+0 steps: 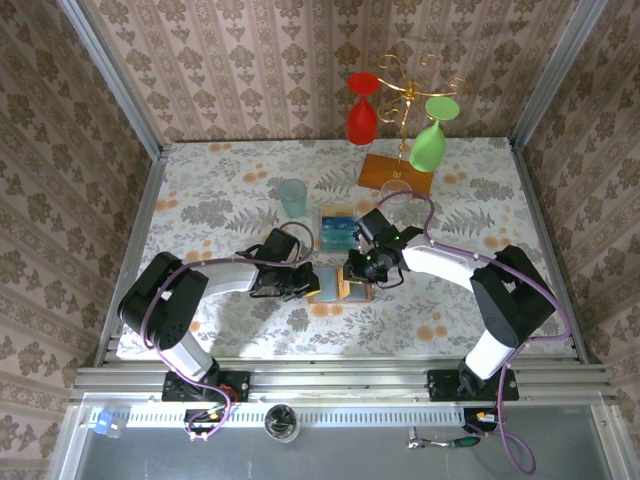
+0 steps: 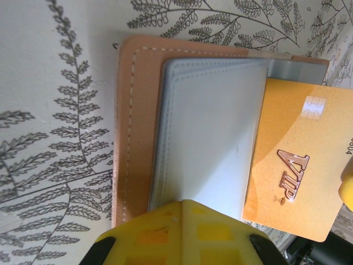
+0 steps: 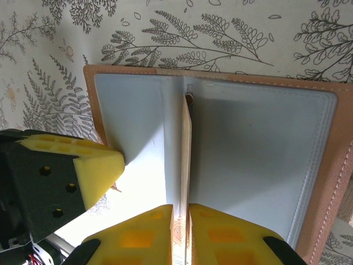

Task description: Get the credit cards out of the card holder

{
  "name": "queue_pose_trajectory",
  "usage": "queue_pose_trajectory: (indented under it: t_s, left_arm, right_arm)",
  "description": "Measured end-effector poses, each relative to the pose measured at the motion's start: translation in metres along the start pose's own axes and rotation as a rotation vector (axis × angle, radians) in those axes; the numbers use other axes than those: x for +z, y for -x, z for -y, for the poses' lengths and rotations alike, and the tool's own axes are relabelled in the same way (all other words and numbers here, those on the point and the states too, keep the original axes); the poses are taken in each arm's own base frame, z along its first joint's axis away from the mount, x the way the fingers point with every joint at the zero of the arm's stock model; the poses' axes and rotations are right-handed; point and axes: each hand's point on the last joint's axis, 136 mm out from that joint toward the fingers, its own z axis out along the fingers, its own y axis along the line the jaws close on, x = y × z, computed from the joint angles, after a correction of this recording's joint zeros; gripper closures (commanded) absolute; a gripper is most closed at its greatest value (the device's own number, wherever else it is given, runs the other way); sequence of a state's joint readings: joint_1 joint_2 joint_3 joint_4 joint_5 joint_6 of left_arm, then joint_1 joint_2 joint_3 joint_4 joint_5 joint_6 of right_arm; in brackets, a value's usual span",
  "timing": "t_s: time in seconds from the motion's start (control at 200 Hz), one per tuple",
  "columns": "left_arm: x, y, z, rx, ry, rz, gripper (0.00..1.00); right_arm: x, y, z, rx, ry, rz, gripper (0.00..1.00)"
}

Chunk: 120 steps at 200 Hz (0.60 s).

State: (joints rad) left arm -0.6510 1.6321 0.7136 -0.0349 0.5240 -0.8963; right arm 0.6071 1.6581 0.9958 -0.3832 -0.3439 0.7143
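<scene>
I look down on a table [image 1: 200, 210] under a pale cloth printed with ferns and flowers, boxed in by damask-papered walls [image 1: 250, 70]. The card holder [image 3: 253, 160] lies open and flat near the middle, between my two grippers, its long side running left to right. It is stitched tan leather outside with smooth grey-blue pockets inside. A glossy gold card [image 2: 298, 160] juts out beside the fold, between the fingers of the right gripper [image 3: 181, 212]. The left gripper [image 2: 182, 212] is clenched over one pocket's edge. A stack of blue cards [image 1: 337, 228] lies just beyond.

I see a teal cup [image 1: 292, 198] near a gold rack [image 1: 405, 88] holding a red glass [image 1: 362, 115] and a green glass [image 1: 428, 145].
</scene>
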Motion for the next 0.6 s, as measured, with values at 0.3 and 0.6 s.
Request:
queue_pose_trajectory:
  t_s: [0.3,0.6]
  left_arm:
    - [0.0001,-0.0001,-0.0002,0.000,0.000,0.000,1.00]
    - [-0.0015,0.0001,-0.0014,-0.003,0.000,0.003,1.00]
  right_arm:
    - [0.0017,-0.0042,-0.0033,0.006,0.000,-0.007,0.88]
    - [0.0091,-0.0058,0.0030,0.018,-0.021,-0.022,0.92]
